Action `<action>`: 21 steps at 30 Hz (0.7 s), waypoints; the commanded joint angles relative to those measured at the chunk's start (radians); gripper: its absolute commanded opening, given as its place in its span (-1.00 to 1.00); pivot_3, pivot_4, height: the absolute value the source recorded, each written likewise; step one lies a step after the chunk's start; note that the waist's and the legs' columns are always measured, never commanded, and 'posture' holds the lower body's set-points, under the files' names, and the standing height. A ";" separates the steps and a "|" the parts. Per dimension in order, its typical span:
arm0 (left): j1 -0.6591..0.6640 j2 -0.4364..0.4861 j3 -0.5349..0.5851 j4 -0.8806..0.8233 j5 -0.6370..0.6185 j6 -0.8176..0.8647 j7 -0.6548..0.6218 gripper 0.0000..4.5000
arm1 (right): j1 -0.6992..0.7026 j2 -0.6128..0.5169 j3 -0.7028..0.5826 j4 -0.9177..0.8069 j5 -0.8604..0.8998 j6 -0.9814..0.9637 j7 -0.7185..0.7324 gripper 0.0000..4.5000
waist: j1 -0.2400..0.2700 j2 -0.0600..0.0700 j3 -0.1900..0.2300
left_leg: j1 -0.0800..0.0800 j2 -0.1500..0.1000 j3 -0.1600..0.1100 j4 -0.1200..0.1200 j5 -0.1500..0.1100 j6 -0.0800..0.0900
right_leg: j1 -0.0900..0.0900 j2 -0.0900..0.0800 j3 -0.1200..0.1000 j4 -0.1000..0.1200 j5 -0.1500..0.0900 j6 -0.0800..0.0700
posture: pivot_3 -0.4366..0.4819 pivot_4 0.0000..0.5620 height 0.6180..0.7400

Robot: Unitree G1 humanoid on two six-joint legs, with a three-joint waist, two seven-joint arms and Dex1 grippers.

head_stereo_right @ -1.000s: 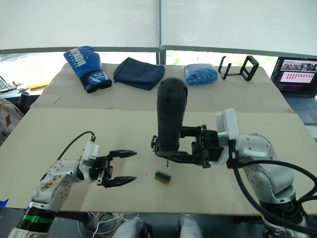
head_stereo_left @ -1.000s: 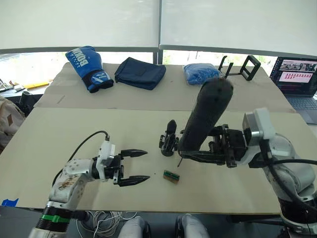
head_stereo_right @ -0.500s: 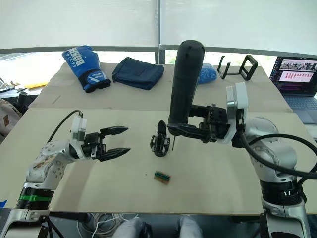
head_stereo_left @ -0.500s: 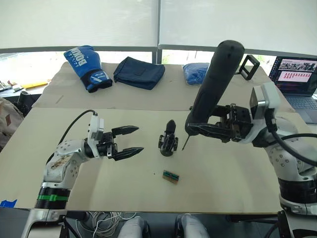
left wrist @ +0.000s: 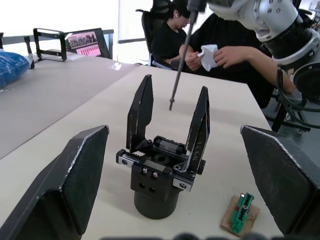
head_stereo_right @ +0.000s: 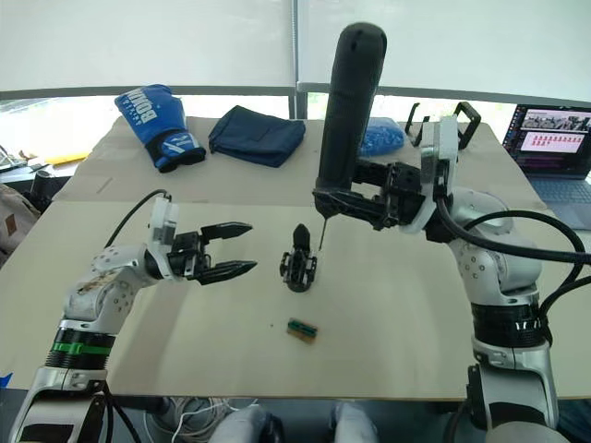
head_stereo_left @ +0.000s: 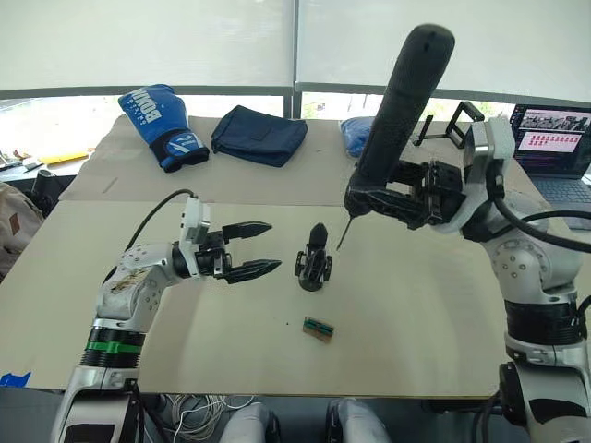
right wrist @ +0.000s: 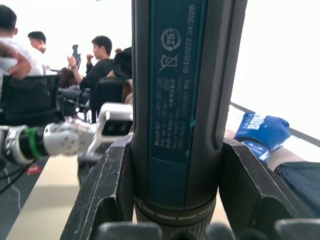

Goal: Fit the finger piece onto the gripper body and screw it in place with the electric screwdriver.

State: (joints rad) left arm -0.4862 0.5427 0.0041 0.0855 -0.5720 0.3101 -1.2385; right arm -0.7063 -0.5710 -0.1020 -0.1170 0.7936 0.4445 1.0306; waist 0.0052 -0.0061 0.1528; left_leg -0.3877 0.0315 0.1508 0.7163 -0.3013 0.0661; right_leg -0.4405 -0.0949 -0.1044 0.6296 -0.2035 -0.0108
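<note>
Bright daylight floods through white window blinds (head_stereo_left: 148, 41), washing out the wrist views' backgrounds; table (head_stereo_left: 416, 314) shadows appear soft, perhaps diffused.

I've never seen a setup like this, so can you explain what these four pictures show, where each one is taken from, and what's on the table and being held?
This is a humanoid robot with two arms. The two wide pictures come from cameras in its head, looking down over a tan table. The other two come from cameras on its wrists.

The right end effector grips the electric screwdriver, a thick black cylinder, with its thin bit above the table. The left end effector is open and holds nothing.

Between them stands the gripper body, a small black mechanism with both fingers in place. A small green block lies nearer the robot. A blue boxing glove, a dark cloth and a laptop sit further back.
</note>
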 commanded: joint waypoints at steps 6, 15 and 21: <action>-0.006 -0.006 -0.006 -0.024 0.021 -0.001 0.003 1.00 | -0.052 0.045 -0.018 -0.050 0.046 0.051 -0.041 -0.14 | -0.002 0.000 0.000 | 0.000 0.000 0.000 0.000 0.000 0.000 | 0.000 0.000 0.000 0.000 0.000 0.000 | -0.05 -0.47 1.00; 0.040 0.000 -0.026 -0.006 0.087 -0.080 -0.017 1.00 | -0.048 0.095 0.035 -0.054 -0.027 0.023 -0.048 -0.14 | -0.007 0.000 0.000 | 0.000 0.000 0.000 -0.001 0.000 0.000 | -0.001 0.000 0.000 0.000 0.000 0.000 | -0.05 -0.47 1.00; 0.053 -0.005 -0.036 0.015 0.110 -0.117 -0.037 1.00 | -0.053 0.114 0.066 -0.043 -0.078 0.012 -0.047 -0.14 | -0.007 0.000 0.000 | -0.001 0.000 0.000 -0.001 0.000 0.000 | -0.001 0.000 0.000 0.000 0.000 0.000 | -0.05 -0.47 1.00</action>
State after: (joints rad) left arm -0.4305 0.5384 -0.0324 0.1043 -0.4701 0.2167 -1.2692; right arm -0.7307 -0.4616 -0.0209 -0.1216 0.7171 0.4914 0.9816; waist -0.0021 -0.0059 0.1529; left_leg -0.3882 0.0316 0.1511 0.7158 -0.3010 0.0656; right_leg -0.4413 -0.0949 -0.1046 0.6296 -0.2035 -0.0108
